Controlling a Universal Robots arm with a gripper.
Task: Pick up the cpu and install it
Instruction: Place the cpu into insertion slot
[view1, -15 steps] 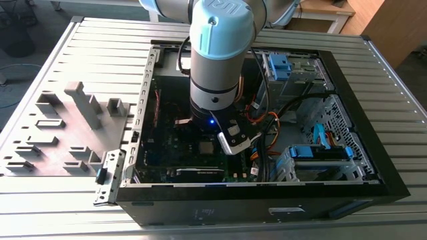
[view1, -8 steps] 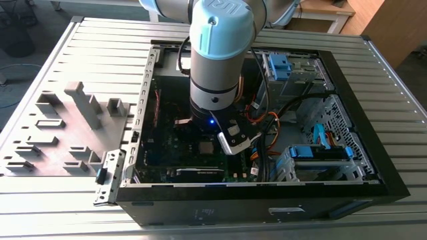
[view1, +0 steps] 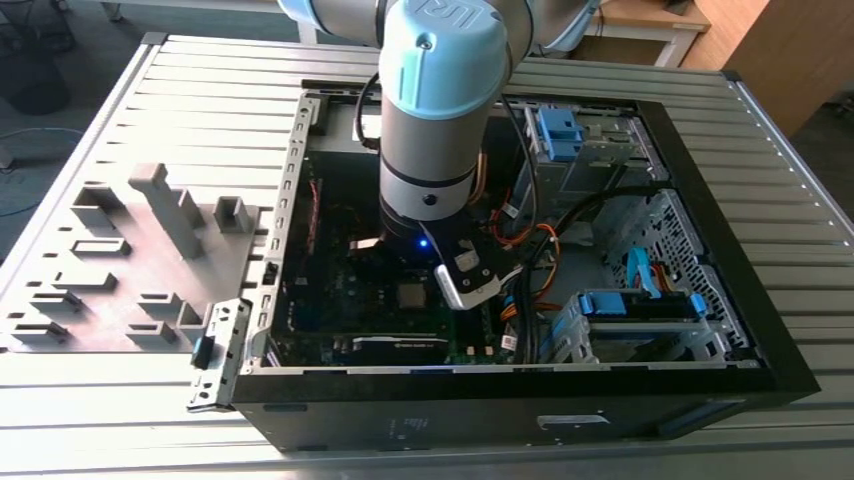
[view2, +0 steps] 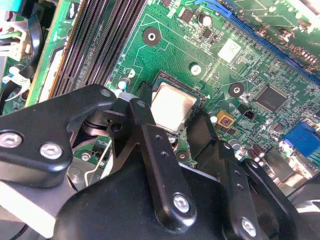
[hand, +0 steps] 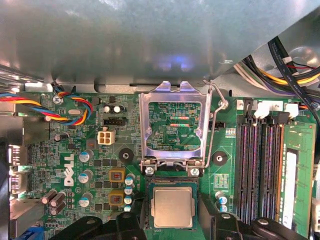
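The cpu (hand: 172, 207) is a small square chip with a silver-grey top, lying flat in the motherboard socket (hand: 195, 187). It also shows in the second wrist view as the cpu (view2: 172, 106). My gripper (hand: 174, 221) hovers right over it, half closed, with one black finger (hand: 131, 222) on each side, just outside the socket frame. In the second wrist view the gripper (view2: 170, 112) straddles the chip the same way. The socket's metal load plate (hand: 150, 127) stands flipped up beside the chip, its wire lever (hand: 215, 102) raised. In the exterior view the arm reaches down into the case beside the cpu (view1: 411, 294).
The open black computer case (view1: 747, 330) lies on a slatted metal table. A grey fixture tray (view1: 120, 260) sits at the exterior view's left. Memory slots (hand: 260, 165), bundled cables (hand: 290, 65) and blue drive brackets (view1: 641, 305) crowd the socket's surroundings.
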